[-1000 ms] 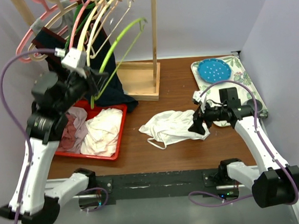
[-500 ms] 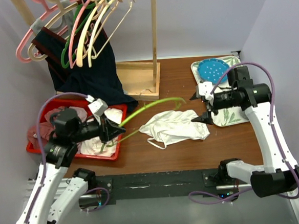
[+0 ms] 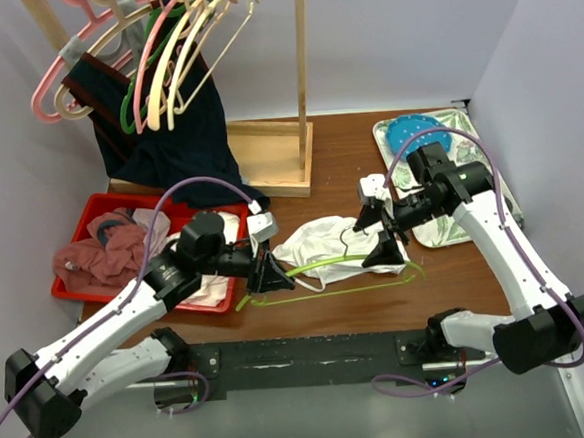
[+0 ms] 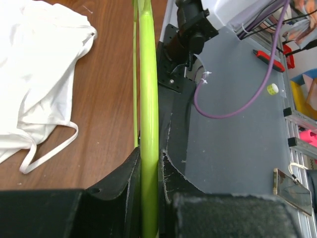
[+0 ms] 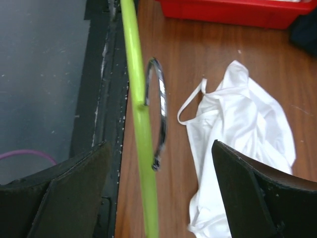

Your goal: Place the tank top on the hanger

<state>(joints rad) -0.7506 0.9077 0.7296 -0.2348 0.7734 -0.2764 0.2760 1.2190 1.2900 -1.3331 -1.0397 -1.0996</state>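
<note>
The white tank top (image 3: pixel 326 245) lies crumpled on the brown table at centre. The lime hanger (image 3: pixel 347 264) lies low across its near side, hook toward the back. My left gripper (image 3: pixel 272 272) is shut on the hanger's left end; in the left wrist view the lime bar (image 4: pixel 148 99) runs straight through the closed jaws of the gripper (image 4: pixel 149 161), with the tank top (image 4: pixel 34 74) to the left. My right gripper (image 3: pixel 379 239) is open above the right end. In the right wrist view the bar (image 5: pixel 140 119) and metal hook (image 5: pixel 160 111) pass between the open jaws of the gripper (image 5: pixel 159 163), beside the tank top (image 5: pixel 237 129).
A red bin (image 3: pixel 78 216) of clothes with a pink-red cloth (image 3: pixel 94 259) sits at left. A wooden rack (image 3: pixel 303 88) holds pink, cream and dark green hangers (image 3: pixel 160 58) and a navy garment (image 3: pixel 182 151). A patterned tray (image 3: pixel 478 151) with a blue plate (image 3: pixel 416 135) is at the right.
My left arm carried the lime hanger from the rack down to the table, across the tank top. My right gripper let go of the tank top, lifted, then came over the hanger's right end.
</note>
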